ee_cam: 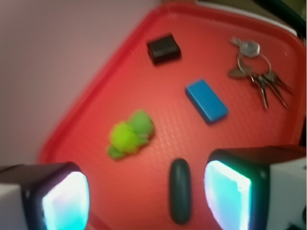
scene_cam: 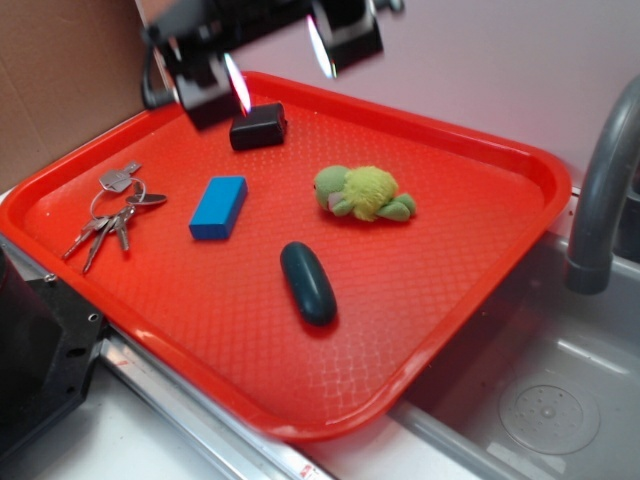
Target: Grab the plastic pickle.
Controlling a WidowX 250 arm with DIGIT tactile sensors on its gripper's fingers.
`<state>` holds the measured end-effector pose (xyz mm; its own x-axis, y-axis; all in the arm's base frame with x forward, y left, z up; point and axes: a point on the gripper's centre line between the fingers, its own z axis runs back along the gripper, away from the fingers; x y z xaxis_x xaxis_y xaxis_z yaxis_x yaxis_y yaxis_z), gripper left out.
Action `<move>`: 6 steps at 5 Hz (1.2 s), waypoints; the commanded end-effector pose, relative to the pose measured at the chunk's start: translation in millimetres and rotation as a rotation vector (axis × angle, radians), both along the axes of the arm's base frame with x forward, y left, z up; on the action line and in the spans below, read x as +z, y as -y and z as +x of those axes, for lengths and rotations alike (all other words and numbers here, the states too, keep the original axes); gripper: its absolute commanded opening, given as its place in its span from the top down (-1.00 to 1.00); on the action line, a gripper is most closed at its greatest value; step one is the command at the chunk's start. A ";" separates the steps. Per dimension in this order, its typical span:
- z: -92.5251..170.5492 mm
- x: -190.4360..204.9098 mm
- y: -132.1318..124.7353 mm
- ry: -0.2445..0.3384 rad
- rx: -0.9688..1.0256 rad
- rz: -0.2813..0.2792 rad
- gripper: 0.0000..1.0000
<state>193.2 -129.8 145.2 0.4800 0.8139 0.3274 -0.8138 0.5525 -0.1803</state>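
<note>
Five loose items lay on the red plastic tray [scene_cam: 470,300] w/ raised rim: the smooth dark teal-green plastic pickle [scene_cam: 308,283], a blue rectangular block [scene_cam: 219,207], a fuzzy yellow-green plush turtle [scene_cam: 363,193], a small black rectangular box [scene_cam: 258,126] and a bunch of metal keys on a ring [scene_cam: 112,212].

Pickle sat lower centre of the exterior frame, lying flat, long axis roughly top-to-bottom, well apart from the other items; turtle above and to its right, block above and to its left. In the wrist frame it showed at bottom centre [ee_cam: 180,190], nearer the right-hand pad than the left one.

Gripper [scene_cam: 280,70] hung at the top of the exterior frame, high over the tray's far edge near the black box. Fingers [ee_cam: 229,194] were spread wide, pads lit, nothing between them.

Step in hand, as I read it: approach, not yet begun in earnest; gripper was well apart from the pickle and no grasp made.

Next move prob. calls for travelling toward the frame's lower centre, centring the pickle between the pads, lining the jaws across its short width, then descending before closing. Smooth rounded shell could slip if pinched near an end, so mid-body grip looks safest.
</note>
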 end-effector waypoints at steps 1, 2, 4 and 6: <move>-9.4 -45.3 -6.6 -0.124 0.035 -0.075 -1.00; -8.8 -67.5 -14.3 -0.128 0.028 -0.096 -1.00; -10.7 -98.0 -15.3 -0.203 0.008 -0.095 -1.00; -1.2 -115.7 -4.4 -0.254 -0.020 -0.157 -1.00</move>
